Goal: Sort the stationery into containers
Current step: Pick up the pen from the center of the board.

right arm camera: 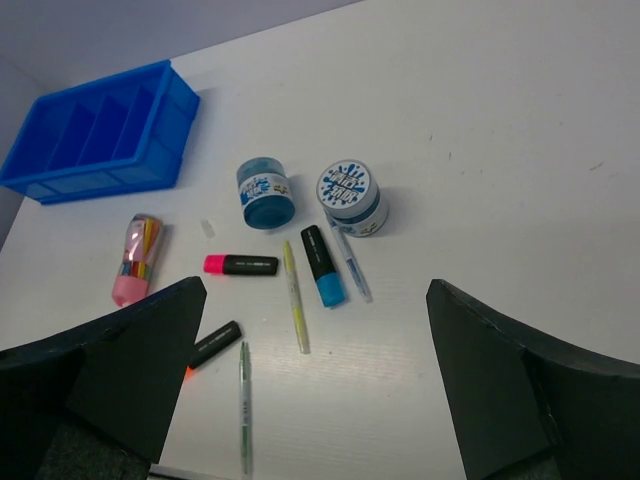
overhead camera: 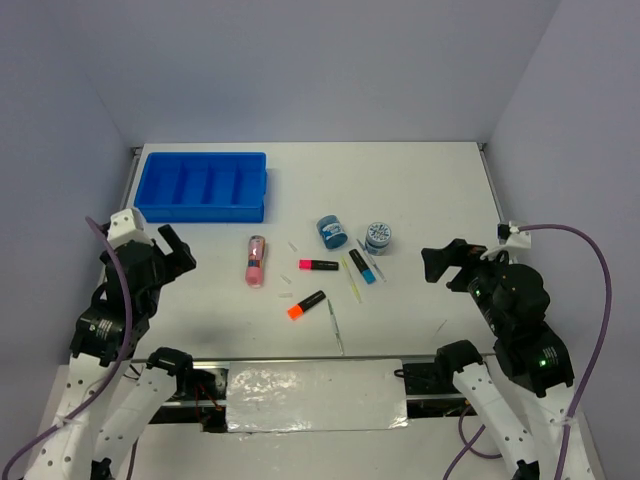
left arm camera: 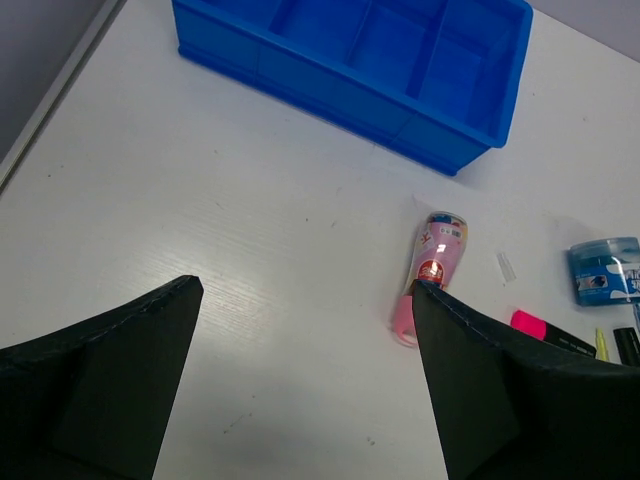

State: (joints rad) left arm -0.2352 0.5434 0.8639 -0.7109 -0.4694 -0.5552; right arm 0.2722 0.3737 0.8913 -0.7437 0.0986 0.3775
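Note:
The stationery lies loose mid-table: a pink tube (overhead camera: 256, 260) (left arm camera: 435, 260), black markers with pink (overhead camera: 318, 265), orange (overhead camera: 307, 305) and blue (overhead camera: 362, 266) ends, two round blue jars (overhead camera: 331, 231) (overhead camera: 378, 237), and thin pens (right arm camera: 295, 297) (right arm camera: 244, 405). The blue divided tray (overhead camera: 205, 212) (left arm camera: 330, 95) stands at the back left, its compartments bare. My left gripper (overhead camera: 178, 250) (left arm camera: 305, 288) hovers open left of the tube, holding nothing. My right gripper (overhead camera: 440, 265) (right arm camera: 315, 288) hangs open to the right of the jars, also with nothing in it.
Small clear caps (overhead camera: 293, 246) lie near the tube. White walls close the table at the back and both sides. A silver plate (overhead camera: 315, 395) covers the near edge between the arm bases.

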